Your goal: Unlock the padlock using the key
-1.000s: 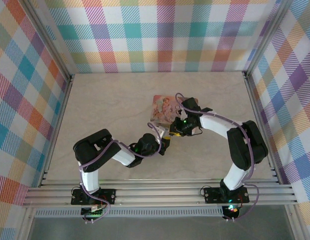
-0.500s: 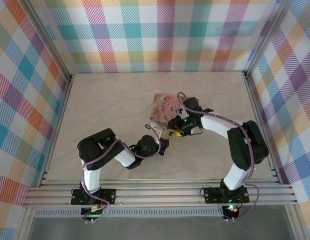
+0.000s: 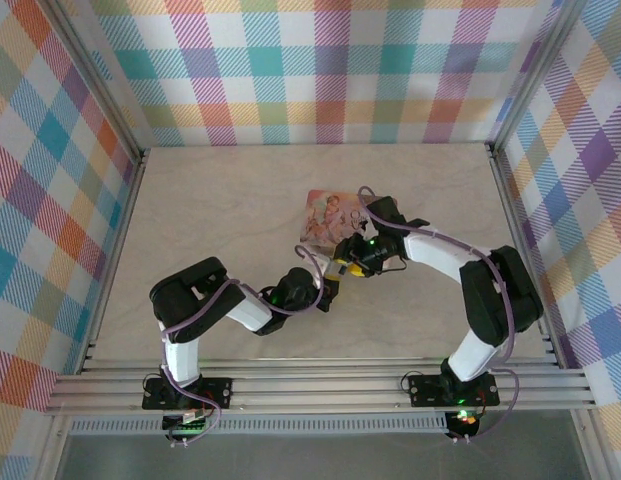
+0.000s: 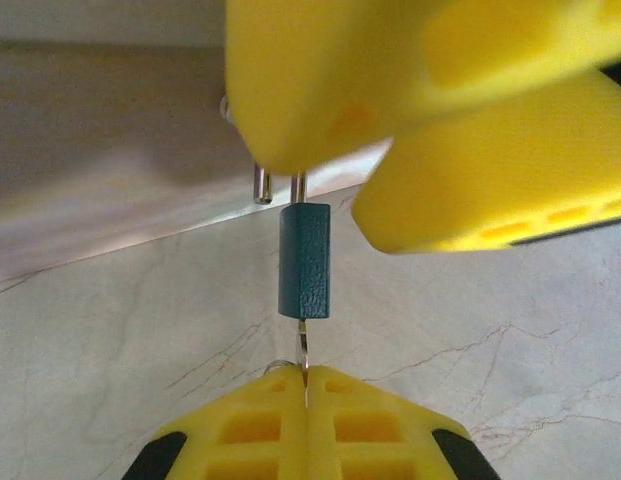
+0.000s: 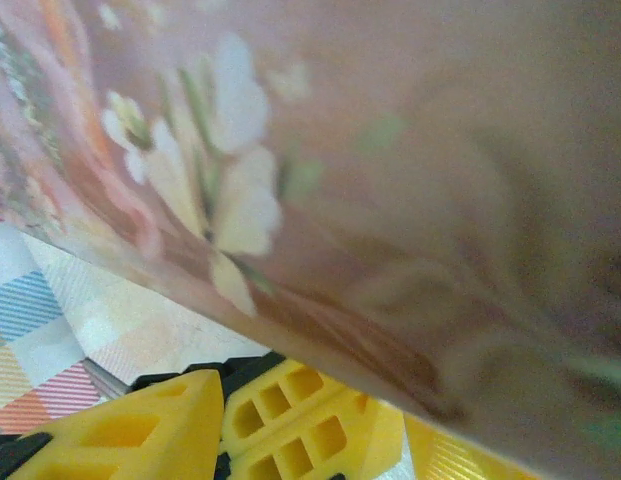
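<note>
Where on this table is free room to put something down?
Free: the table left of the pink tin up to the left wall, and the far strip behind the tin. Crowded: the middle, where the left gripper, holding the key, meets the right gripper at the padlock.

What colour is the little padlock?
The padlock is dark teal-blue, clearest in the left wrist view.

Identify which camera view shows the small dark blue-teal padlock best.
Left wrist: the small dark blue-teal padlock stands sharp and central. In the top view it is too small to tell; the right wrist faces the pink illustrated tin.
</note>
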### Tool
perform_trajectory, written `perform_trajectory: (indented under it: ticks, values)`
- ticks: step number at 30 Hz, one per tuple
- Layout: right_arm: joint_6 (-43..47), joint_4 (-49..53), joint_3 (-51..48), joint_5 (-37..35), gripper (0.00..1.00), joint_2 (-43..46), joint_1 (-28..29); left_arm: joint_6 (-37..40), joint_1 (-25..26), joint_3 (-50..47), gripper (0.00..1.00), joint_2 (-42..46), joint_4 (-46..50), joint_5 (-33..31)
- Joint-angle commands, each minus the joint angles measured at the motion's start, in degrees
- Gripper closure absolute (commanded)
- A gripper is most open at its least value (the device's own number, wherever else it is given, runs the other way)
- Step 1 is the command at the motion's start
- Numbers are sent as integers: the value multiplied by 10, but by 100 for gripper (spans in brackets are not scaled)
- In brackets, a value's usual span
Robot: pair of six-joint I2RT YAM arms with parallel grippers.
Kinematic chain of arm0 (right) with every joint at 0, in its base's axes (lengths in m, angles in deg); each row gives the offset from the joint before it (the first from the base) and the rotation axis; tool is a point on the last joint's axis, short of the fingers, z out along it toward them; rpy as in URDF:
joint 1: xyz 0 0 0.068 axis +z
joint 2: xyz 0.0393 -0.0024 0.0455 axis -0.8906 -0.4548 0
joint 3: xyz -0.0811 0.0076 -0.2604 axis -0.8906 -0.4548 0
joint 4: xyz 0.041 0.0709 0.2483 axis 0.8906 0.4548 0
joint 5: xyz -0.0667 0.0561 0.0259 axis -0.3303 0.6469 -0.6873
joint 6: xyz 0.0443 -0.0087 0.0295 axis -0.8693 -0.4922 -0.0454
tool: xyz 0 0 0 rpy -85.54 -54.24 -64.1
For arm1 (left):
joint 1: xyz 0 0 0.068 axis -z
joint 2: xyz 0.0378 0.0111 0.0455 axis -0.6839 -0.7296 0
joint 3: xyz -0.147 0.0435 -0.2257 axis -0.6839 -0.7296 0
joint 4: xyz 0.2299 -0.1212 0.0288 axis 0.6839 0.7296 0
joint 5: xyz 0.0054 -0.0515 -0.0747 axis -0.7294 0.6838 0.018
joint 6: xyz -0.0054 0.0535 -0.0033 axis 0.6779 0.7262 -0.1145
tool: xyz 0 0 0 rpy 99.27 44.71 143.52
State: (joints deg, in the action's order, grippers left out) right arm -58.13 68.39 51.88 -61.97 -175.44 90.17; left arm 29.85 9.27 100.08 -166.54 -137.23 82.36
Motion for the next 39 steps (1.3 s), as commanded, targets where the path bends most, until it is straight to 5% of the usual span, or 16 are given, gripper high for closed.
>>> perform_trajectory:
  ticks: [1,10,29,39]
  values:
    - [-30,59,-16,-45,47,18,14,12,8,20,100,19,47,16]
    - [-48,21,-33,-93,45,24,32,10,8,37,100,48,101,27]
    - [-23,28,-9,-102,61,-45,45,-1,8,58,100,68,133,10]
    - [2,77,12,-94,89,-38,47,15,7,80,100,79,173,8]
